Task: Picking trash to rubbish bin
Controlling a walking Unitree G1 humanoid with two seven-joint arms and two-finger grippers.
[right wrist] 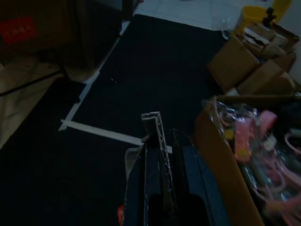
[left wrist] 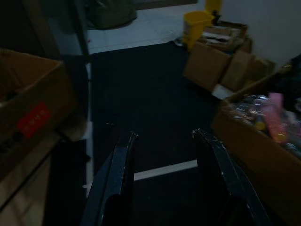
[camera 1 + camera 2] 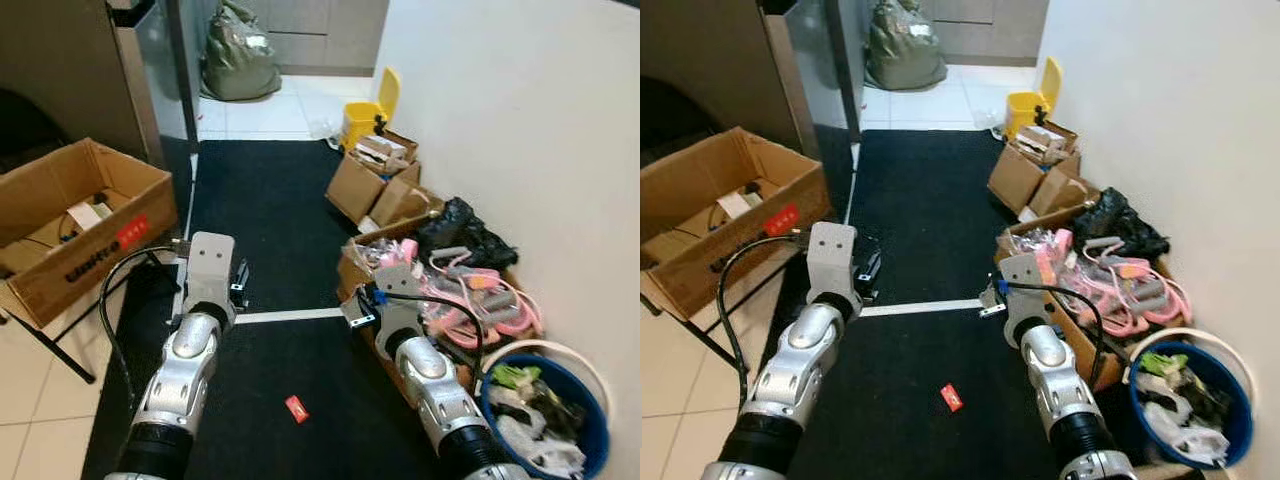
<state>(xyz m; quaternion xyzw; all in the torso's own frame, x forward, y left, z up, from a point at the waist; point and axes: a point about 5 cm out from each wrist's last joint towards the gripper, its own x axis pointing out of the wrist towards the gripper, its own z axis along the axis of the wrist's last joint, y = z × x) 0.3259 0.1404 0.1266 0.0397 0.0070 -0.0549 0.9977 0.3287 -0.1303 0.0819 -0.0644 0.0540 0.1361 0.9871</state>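
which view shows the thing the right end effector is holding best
The right wrist view: the pale ridged strip stands close up between the shut fingers of the right end effector. In the eye views it shows as a small pale piece at the fingertips, too small to make out. The left wrist view looks at the black mat.

The cardboard box (image 3: 75, 225) bears a red label and dark print, both unreadable

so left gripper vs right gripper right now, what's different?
The left gripper is open, with its fingers spread and nothing between them; the right gripper is shut on a pale flat scrap that sticks out past its tips. The left hangs over the black mat near the open cardboard box; the right hangs beside the box of pink clutter. Both are raised and point forward.
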